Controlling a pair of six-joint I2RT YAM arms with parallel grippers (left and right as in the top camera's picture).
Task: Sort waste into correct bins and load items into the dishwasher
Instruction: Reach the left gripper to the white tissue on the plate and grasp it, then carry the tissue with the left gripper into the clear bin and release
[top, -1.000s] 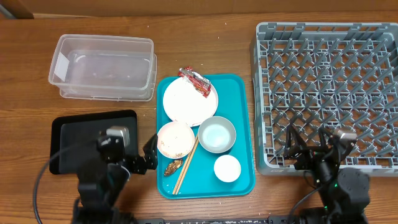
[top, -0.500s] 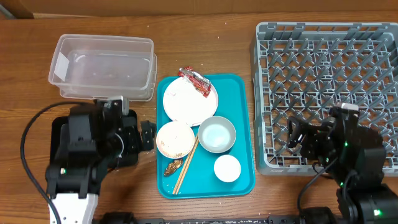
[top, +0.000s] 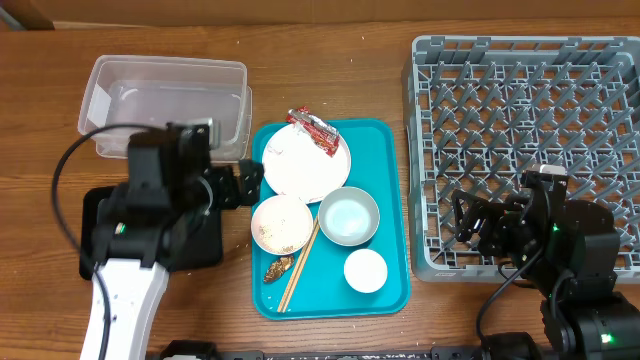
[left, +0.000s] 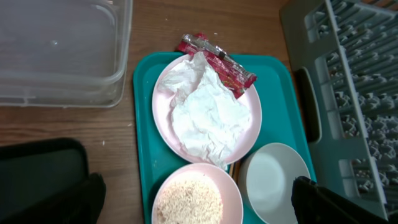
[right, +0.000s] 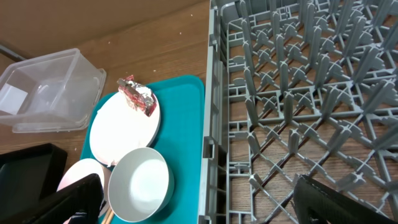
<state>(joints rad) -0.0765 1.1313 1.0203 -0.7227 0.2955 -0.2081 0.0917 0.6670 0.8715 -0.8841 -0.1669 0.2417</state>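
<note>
The left arm has swung forward to the plate's (top: 338, 172) edge. The left pincer (top: 243, 184) is wide open and so is the right pincer (top: 468, 222), idle at the rack (top: 520, 110). Waste-sorting is starting: the snack wrapper (left: 216, 57) lies across the plate's far rim — reach over, then pinch.

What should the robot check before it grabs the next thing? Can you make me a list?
1. Left pincer open and empty: ok.
2. Right pincer open and empty: ok.
3. Snack wrapper uncovered at the edge of the plate: ok.
4. Clear tub has room: ok.
5. Black tray free of clutter: cannot tell, it is partly hidden.
6. Dish rack has free pegs: ok.
</note>
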